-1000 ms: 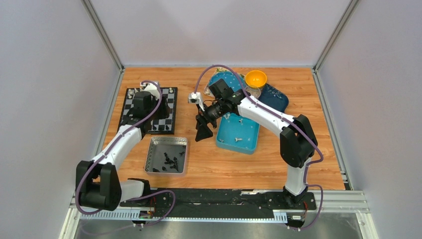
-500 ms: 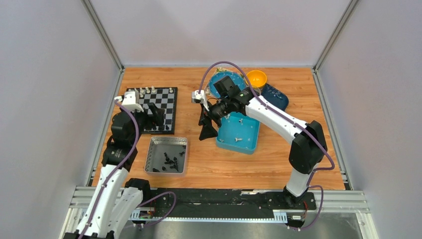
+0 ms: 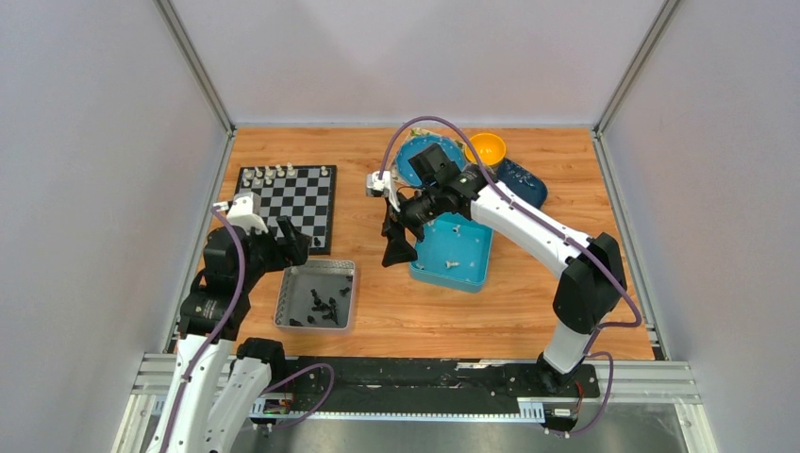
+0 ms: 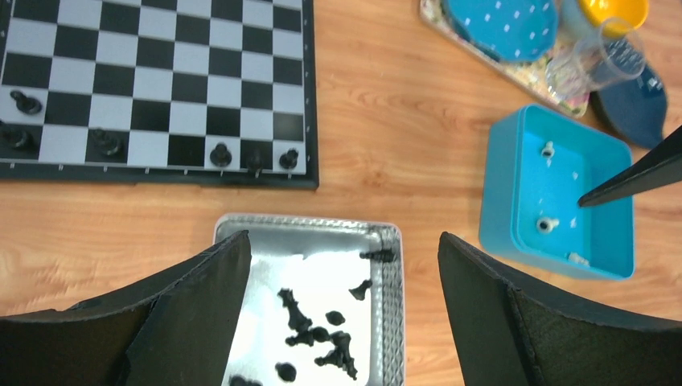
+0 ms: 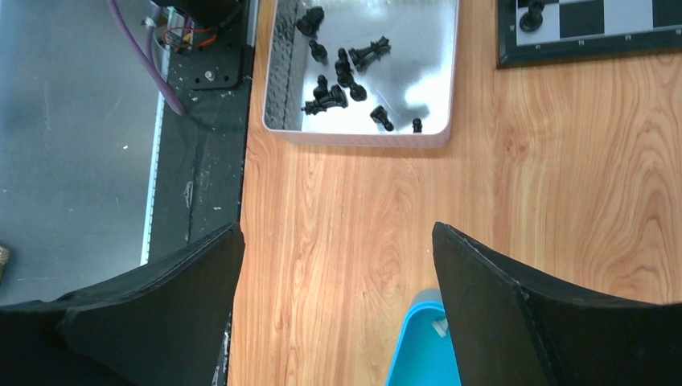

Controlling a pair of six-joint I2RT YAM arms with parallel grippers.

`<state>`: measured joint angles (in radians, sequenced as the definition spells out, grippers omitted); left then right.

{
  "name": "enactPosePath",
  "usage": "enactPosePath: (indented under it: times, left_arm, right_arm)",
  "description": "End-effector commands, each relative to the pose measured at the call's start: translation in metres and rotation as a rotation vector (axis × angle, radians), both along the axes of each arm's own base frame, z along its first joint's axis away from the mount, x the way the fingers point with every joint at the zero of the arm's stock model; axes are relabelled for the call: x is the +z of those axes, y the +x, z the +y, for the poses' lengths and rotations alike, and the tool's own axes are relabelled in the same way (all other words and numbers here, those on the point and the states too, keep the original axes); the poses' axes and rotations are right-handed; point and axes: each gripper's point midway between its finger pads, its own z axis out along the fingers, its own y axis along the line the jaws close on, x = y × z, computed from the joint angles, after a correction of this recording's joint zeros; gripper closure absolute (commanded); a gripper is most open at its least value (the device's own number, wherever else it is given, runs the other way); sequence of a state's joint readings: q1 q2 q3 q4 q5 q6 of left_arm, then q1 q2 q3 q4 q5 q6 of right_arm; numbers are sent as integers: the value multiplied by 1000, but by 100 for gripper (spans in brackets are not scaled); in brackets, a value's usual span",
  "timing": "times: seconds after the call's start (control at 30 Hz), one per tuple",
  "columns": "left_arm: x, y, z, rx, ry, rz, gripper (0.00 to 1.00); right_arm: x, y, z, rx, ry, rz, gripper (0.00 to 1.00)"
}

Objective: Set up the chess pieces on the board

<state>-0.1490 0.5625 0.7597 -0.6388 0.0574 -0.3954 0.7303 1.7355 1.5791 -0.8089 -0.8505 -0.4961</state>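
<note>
- Chess pieces [image 4: 301, 314]: tiny turned chessmen; a glossy black heap lies tipped over in the silver tray [image 4: 306, 221], a shiny metal rectangle with a textured rim.
- More black ones [image 4: 221, 154] stand upright on the board's near rows. A few cream ones [image 3: 269, 174] stand on its far row.
- A few cream ones [image 4: 547, 223] sit in the blue tray [image 4: 503, 193], smooth plastic with rounded corners.
- Board [image 4: 161, 80]: flat, matte, black-and-white checks inside a dark border. It lies far-left on the wood-grain counter [image 3: 528, 302], just beyond the silver tray.
- Left claw [image 4: 344, 235]: matte black wedge fingers spread fully wide, with nothing between them. We see it hanging above the silver tray's far rim, touching nothing.
- Right claw [image 5: 338, 227]: same black wedges, spread wide and empty. We see bare wood in the gap. It hangs above the counter at the blue tray's left edge; from the left wrist view, one finger tip shows over that tray.
- Far side: orange bowl [image 3: 485, 148], clear cup [image 4: 599, 68], blue dotted plate [image 4: 503, 24].
</note>
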Motion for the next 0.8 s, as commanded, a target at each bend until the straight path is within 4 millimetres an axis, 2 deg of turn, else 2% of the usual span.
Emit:
enactPosePath:
  times: [0.0, 0.13, 0.27, 0.33, 0.47, 0.6, 0.67, 0.77]
  left_arm:
    - [-14, -15, -6, -85, 46, 121, 7]
    - [-25, -16, -17, -146, 28, 153, 8]
    - [-35, -19, -22, -153, -12, 168, 8]
    - [-44, -23, -26, -147, -52, 192, 9]
    - [-57, -27, -35, -119, -159, 222, 11]
    - [-54, -22, -41, -59, -290, 189, 11]
    - [-57, -23, -39, -33, -303, 202, 11]
    - [-65, -30, -40, -15, -320, 253, 11]
  right_arm:
    - [21, 4, -14, 14, -23, -144, 8]
    - [12, 5, -23, 17, -88, -205, 7]
    - [-2, -9, -30, 87, -137, -267, 6]
    - [1, -9, -31, 88, -130, -272, 6]
    - [17, -5, -21, 66, -62, -313, 5]
    - [43, 6, -5, 28, 68, -399, 5]
    - [44, 6, 2, 33, 93, -380, 5]
    - [28, 0, 12, 48, 85, -314, 5]
